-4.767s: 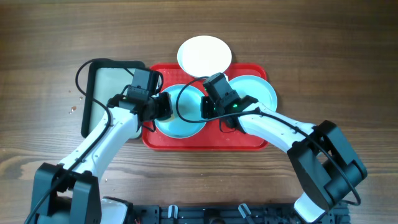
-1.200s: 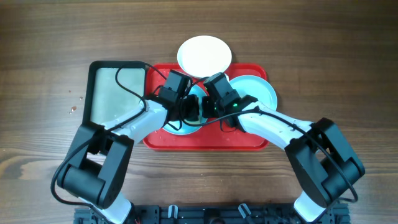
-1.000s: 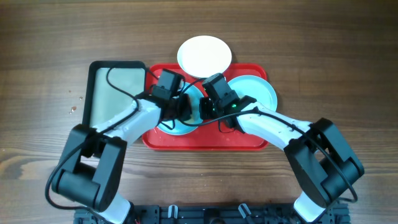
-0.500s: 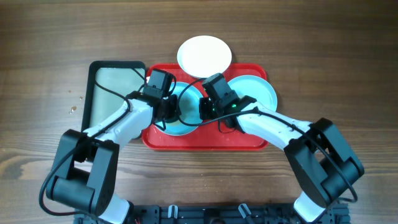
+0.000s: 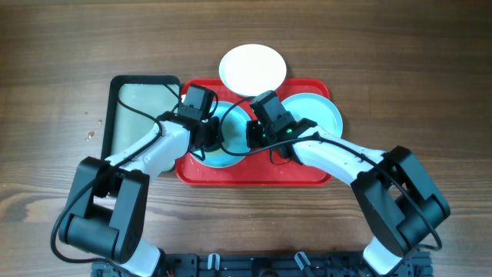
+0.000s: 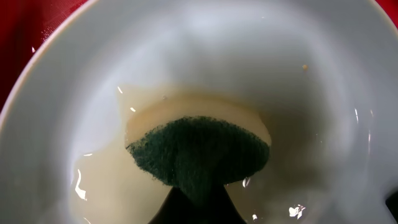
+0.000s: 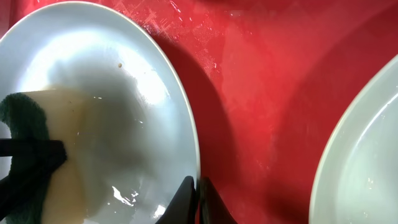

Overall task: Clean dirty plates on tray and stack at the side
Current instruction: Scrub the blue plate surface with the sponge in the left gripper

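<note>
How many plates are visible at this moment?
3. White plate at the red tray's far edge; left aqua plate on the tray, under a sponge and partly hidden by the arms; right aqua plate on the tray's right side. No more visible.

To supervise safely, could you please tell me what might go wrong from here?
The right fingers pinch only the thin wet rim of the aqua plate; the sponge pushing could slide it free. The left wrist and right wrist crowd over it and may collide. A freed plate could knock the neighbouring plate.
</note>
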{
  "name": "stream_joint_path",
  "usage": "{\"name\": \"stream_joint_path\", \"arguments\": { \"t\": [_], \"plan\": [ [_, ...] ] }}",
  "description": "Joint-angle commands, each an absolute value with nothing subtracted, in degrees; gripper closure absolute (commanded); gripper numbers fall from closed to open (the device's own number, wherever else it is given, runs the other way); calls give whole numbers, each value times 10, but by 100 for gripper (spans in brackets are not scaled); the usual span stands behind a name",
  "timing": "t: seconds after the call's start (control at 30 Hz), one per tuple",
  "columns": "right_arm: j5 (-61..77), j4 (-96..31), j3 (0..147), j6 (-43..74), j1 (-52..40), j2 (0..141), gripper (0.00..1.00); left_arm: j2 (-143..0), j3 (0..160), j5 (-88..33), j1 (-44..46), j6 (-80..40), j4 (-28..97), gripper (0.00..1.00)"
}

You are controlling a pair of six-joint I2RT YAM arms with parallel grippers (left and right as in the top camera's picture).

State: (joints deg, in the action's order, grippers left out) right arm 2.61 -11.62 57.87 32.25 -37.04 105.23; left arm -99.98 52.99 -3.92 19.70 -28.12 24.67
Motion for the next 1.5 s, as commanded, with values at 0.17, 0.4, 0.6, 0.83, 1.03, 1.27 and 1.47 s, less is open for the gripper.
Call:
{"name": "stream_joint_path", "arguments": {
  "t": [0.17, 0.4, 0.6, 0.83, 1.03, 1.27, 1.47],
  "plan": [
    [30, -113, 580, 316, -372, 1065, 96, -1044, 513, -98, 216, -279, 249, 96],
    [30, -113, 580, 316, -372, 1065, 96, -1044, 513, -98, 254, -305, 241, 96],
    [30, -113, 580, 316, -372, 1065, 96, -1044, 513, -108, 277, -305, 225, 96],
    [30, -112, 580, 316, -372, 1065, 96, -1026, 514, -106, 277, -304, 221, 96],
    [30, -112, 580, 316, -372, 1065, 96, -963, 514, -10, 274, -302, 233, 96],
    [30, -112, 580, 316, -372, 1065, 96, -909, 514, 60, 249, -272, 260, 96],
    [30, -112, 580, 316, -372, 1065, 96, -909, 514, 61, 204, -272, 286, 96]
  ]
}}
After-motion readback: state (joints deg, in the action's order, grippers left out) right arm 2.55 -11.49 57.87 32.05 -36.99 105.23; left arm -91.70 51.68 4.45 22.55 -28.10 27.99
